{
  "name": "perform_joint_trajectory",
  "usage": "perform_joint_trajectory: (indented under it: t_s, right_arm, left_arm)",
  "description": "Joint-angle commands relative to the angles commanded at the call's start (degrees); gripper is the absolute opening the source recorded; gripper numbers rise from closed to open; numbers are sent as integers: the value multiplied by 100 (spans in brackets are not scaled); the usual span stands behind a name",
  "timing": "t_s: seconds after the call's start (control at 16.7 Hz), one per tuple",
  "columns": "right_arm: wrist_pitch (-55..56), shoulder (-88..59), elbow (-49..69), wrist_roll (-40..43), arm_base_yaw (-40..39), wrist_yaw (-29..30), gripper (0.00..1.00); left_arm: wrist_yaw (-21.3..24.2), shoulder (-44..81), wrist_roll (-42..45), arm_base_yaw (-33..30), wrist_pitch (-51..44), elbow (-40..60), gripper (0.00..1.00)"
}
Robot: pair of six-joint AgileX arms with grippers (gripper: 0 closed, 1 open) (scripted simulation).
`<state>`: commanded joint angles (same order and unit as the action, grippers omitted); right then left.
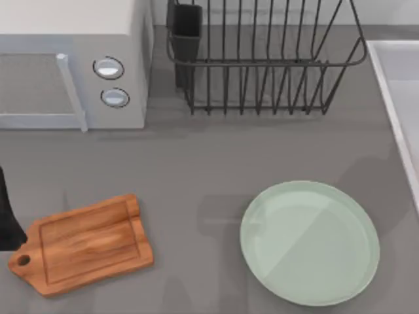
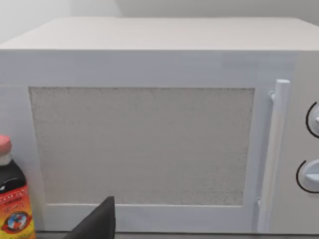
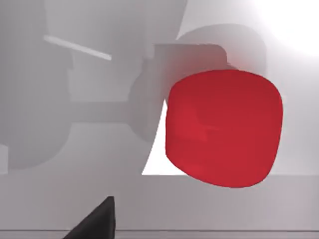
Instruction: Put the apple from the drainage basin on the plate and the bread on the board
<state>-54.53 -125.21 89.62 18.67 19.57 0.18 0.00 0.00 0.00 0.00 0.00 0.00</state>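
Observation:
A bright red apple (image 3: 223, 127) sits close in the right wrist view, on the pale grey floor of the drainage basin (image 3: 60, 164). A dark part of my right gripper (image 3: 94, 221) shows just short of it, with shadow cast around the fruit. The basin's rim (image 1: 399, 85) runs along the table's right edge. The mint-green plate (image 1: 309, 242) lies at the front right. The wooden board (image 1: 82, 243) lies at the front left, handle pointing left. The bread is out of view. My left arm (image 1: 8, 219) is parked at the left edge, its gripper (image 2: 97, 221) facing the microwave.
A white microwave (image 1: 72, 65) stands at the back left, with a dark sauce bottle (image 2: 14, 199) beside it. A black wire dish rack (image 1: 262, 59) with a dark cup holder stands at the back middle. Grey countertop lies between board and plate.

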Motion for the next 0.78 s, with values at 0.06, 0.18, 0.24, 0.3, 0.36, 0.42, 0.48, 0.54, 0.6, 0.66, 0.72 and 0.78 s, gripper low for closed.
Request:
perform_joint_trajectory:
  t_s: [0.06,0.18,0.24,0.3,0.36,0.42,0.48,0.54,0.6,0.66,0.72,0.78]
  right_arm:
    - [265,-155,-96,-2,2,1,100]
    - [808,-492,-309,-6,7,5,100]
    - [1092,-663,-418,-9,9,6,100]
    - [1401,-826,-523,-11,12,8,100]
    - [1664,-975,-621,-13,13,9,100]
    - [1869,-1102,-706,-16,14,10,100]
    - [2017,-1205,-773,-17,16,11,100]
    - [2105,-1273,-814,-18,17,12,100]
    - [2133,-1294,-826,-18,17,12,100]
    - [2133,-1294,-826,-18,17,12,100]
    - [2133,-1294,-826,-18,17,12,100]
    - [2133,-1294,-826,-18,17,12,100]
  left_arm:
    - [0,0,0,0,0,0,100]
    - [0,0,0,0,0,0,100]
    - [0,0,0,0,0,0,100]
    - [0,0,0,0,0,0,100]
    - [0,0,0,0,0,0,100]
    - [0,0,0,0,0,0,100]
    - [0,0,0,0,0,0,100]
    - [0,0,0,0,0,0,100]
    - [0,0,0,0,0,0,100]
    - [0,0,0,0,0,0,100]
    - [0,0,0,0,0,0,100]
    - [0,0,0,0,0,0,100]
